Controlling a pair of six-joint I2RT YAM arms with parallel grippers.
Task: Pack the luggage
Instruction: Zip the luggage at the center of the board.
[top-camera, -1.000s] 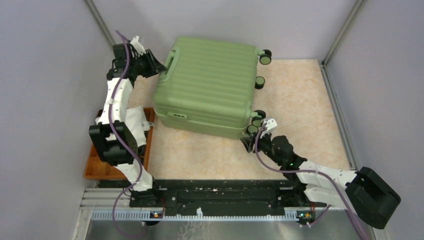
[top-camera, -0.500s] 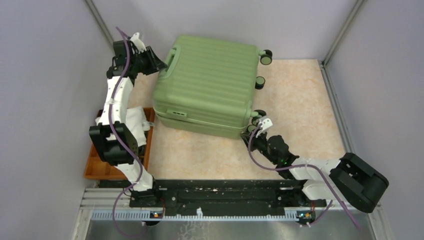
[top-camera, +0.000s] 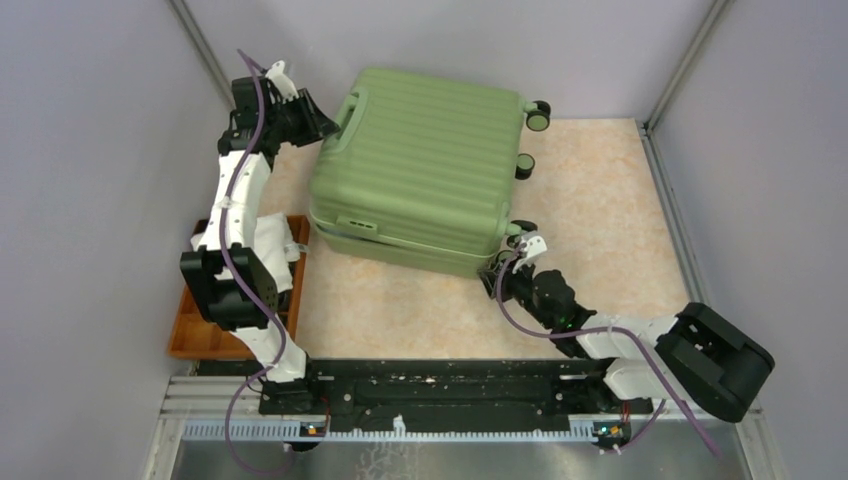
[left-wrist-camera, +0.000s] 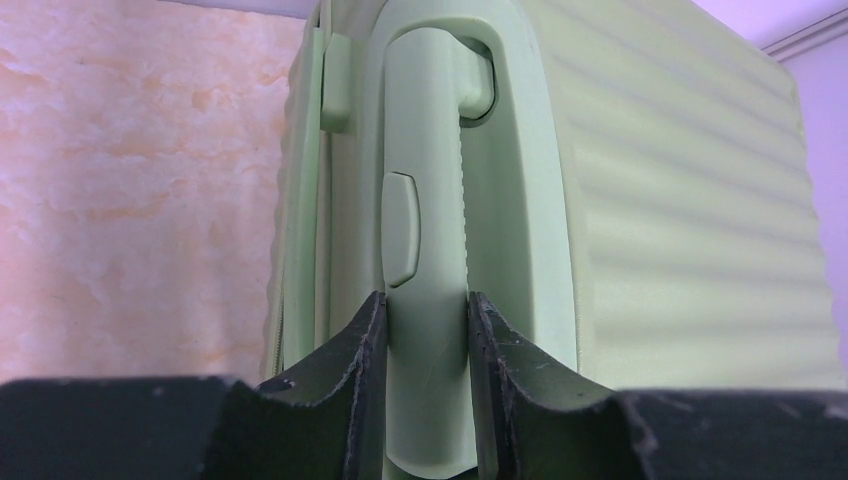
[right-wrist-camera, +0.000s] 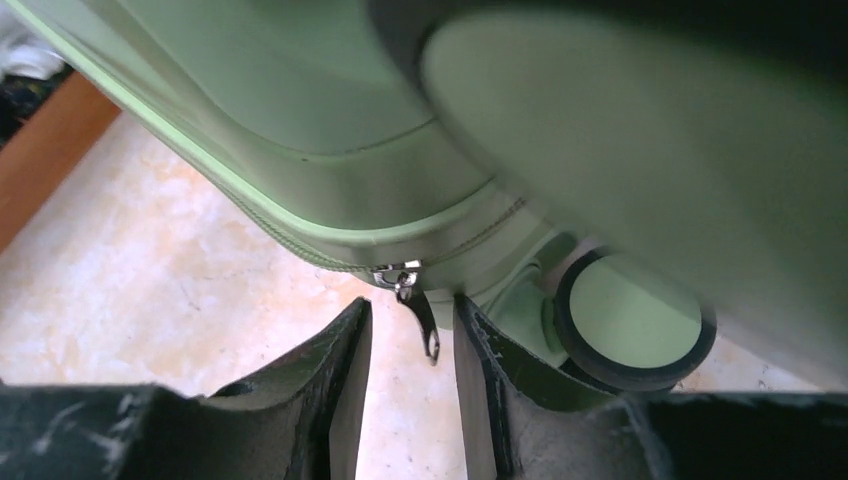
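Grey walls close in a pale marbled tabletop (top-camera: 600, 200), and we read it from the left edge across. At far left sits an orange wooden tray (top-camera: 183, 338) with a white cloth bundle (top-camera: 268, 240) lying in it, partly hidden behind the left arm. That arm reaches up to the far left corner, where the left gripper (left-wrist-camera: 425, 300) is clamped on the green handle (left-wrist-camera: 430, 170) of the suitcase (top-camera: 420, 170). In the wrist view we see both dark fingers (left-wrist-camera: 362, 385) pressed against the handle's sides, with no gap showing.

The suitcase itself lies flat across the middle of the table, ribbed shell upward, with a seam line running along its near side. Its black wheels (top-camera: 538, 118) point to the right.

At the near right corner of the case, just beside the lower wheels, the right gripper (right-wrist-camera: 412, 305) stands slightly parted. A small metal zipper pull (right-wrist-camera: 425, 325) hangs down into the gap between its fingers (right-wrist-camera: 340, 380). We see neither one pinching it.
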